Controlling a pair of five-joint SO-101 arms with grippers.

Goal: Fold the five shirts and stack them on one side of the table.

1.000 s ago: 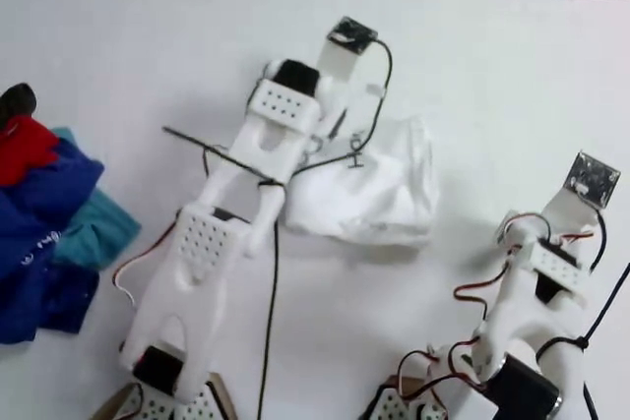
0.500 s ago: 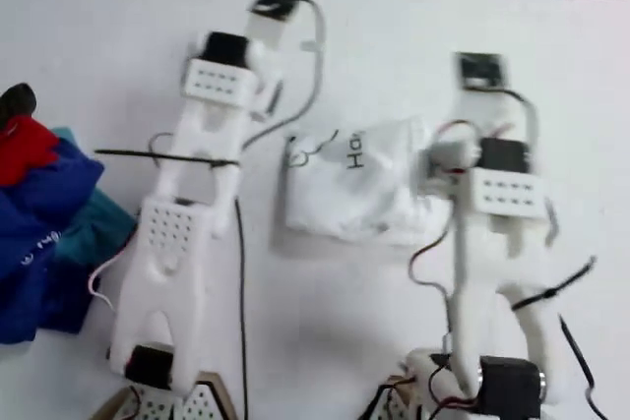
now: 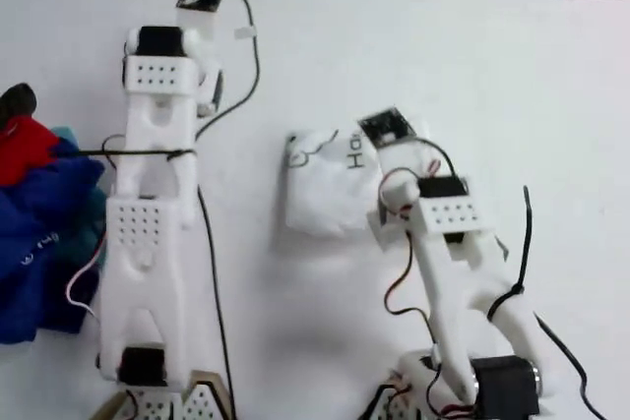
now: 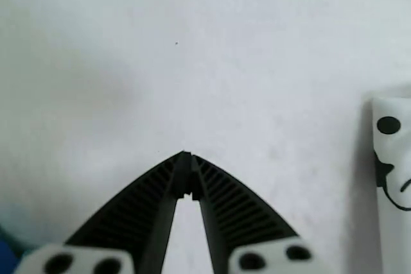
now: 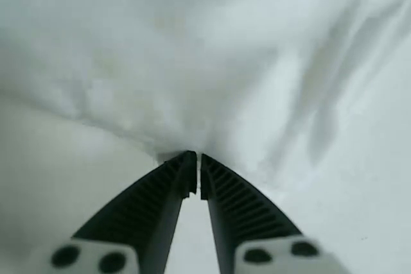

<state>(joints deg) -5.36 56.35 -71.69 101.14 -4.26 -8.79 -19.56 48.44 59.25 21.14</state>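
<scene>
Left gripper (image 4: 185, 162) hangs closed over the table (image 3: 512, 76); right gripper (image 5: 194, 162), also closed, meets the edge of the white shirt (image 3: 320, 189), perhaps pinching cloth; coloured shirts (image 3: 39, 223) lie heaped well apart.

Folded white shirt (image 3: 325, 194) mid-table; coloured shirts (image 3: 39, 243) heaped left.

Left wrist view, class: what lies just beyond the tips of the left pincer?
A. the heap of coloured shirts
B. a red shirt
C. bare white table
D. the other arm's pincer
C: the left pincer points its closed tips onto bare table, and the white shirt lies apart from it, off to one side.
</scene>
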